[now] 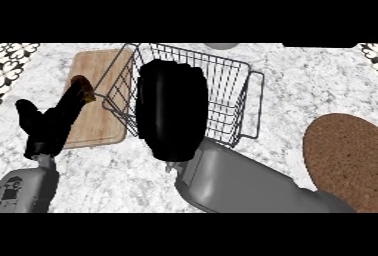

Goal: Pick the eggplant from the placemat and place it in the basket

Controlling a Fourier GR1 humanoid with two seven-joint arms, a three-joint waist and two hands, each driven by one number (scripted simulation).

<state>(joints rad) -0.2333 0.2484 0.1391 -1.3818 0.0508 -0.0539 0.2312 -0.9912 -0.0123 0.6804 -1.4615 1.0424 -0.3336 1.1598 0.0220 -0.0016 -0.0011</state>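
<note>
My right hand (171,112) hangs over the left part of the wire basket (235,75), its back turned to me as one dark shape. The eggplant shows nowhere in the head view; it may be hidden under that hand. The brown round placemat (343,160) at the right edge lies bare. At the left, my left hand (53,122) holds a small brown item with its fingers pointing up, their tips over the wooden board.
A wooden cutting board (96,85) lies left of the basket, partly under its rim. A pale round object (221,45) peeks in at the far edge. Marble counter (288,65) stretches between basket and placemat.
</note>
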